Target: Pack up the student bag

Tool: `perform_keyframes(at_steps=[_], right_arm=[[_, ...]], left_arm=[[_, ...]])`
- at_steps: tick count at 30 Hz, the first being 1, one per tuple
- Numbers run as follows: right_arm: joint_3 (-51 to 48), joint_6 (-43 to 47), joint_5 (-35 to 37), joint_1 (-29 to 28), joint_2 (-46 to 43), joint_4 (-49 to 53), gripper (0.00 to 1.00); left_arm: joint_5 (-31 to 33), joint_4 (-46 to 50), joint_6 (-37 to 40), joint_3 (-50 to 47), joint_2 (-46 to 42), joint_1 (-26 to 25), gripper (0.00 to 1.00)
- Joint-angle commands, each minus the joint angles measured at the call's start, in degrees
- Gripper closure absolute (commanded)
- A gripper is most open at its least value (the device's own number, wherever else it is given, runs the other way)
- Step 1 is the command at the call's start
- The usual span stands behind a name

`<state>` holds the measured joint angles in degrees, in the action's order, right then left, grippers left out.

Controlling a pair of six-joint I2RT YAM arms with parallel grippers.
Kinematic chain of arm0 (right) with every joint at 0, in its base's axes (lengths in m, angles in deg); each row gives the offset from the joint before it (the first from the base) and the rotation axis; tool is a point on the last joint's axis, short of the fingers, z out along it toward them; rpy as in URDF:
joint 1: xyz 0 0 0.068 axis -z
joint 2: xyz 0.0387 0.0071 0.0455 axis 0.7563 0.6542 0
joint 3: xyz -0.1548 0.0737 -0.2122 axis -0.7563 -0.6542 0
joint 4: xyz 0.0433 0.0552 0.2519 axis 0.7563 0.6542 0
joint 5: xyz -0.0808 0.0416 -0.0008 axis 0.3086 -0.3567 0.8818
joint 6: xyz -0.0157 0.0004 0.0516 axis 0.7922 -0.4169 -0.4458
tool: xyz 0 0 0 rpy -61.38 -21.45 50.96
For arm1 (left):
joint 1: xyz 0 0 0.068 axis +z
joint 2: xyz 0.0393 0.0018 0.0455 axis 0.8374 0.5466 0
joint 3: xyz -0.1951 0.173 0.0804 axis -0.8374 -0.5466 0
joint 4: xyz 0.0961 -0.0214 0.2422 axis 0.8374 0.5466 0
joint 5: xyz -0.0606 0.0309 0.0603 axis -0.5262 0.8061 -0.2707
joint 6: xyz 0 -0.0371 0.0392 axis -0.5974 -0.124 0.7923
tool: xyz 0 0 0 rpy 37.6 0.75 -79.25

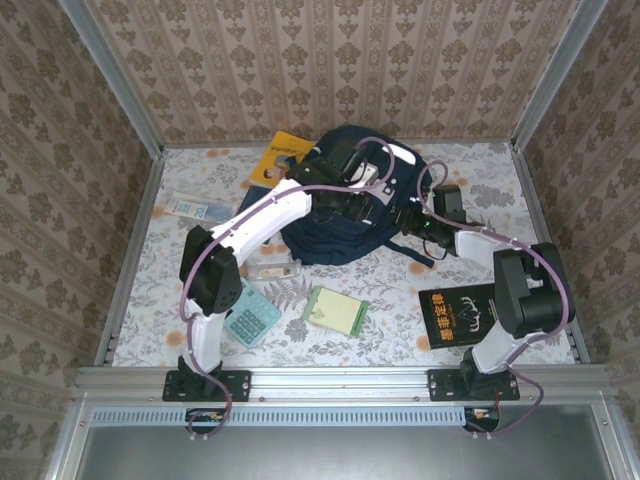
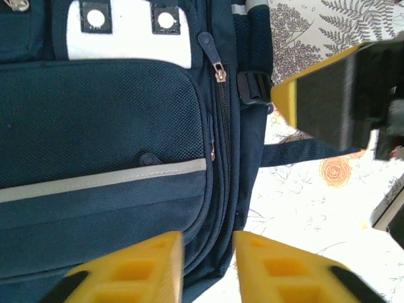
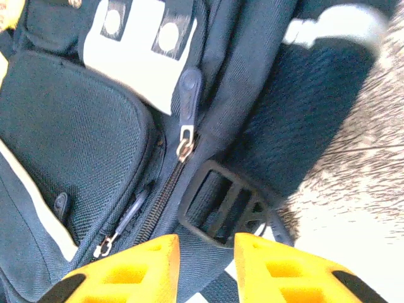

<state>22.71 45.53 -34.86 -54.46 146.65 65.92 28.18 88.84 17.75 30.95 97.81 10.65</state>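
Bag [image 1: 330, 240] sits upper middle of the top view, flat on the flowery table [image 1: 400, 330]. Both claws are down over its right side. The left gripper [image 2: 208, 268] is slightly open by the front pocket zipper [image 2: 220, 72], and the right gripper [image 3: 205, 268] is released too, just over a black buckle [image 3: 227, 205].

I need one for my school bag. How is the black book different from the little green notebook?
The black book is dark with gold print; the green notebook is pale green. The black book looks bigger than the green notebook. The black book lies toward the right side of the table; the green notebook lies nearer the middle. Both lie flat on the table, outside the student bag.
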Motion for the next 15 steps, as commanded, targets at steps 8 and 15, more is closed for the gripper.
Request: perform_keyframes(at_steps=[8, 15], right_arm=[[-5.86, -1.45, 1.16, 5.03, -11.85, 5.82, 0.58], [-8.12, -2.26, 0.70, 5.94, -17.18, 7.17, 0.58]], left_arm=[[3.60, 2.95, 9.02, 6.54, 11.63, -6.33, 0.51], [8.99, 3.23, 11.91, 8.51, 16.38, -7.69, 0.42]])
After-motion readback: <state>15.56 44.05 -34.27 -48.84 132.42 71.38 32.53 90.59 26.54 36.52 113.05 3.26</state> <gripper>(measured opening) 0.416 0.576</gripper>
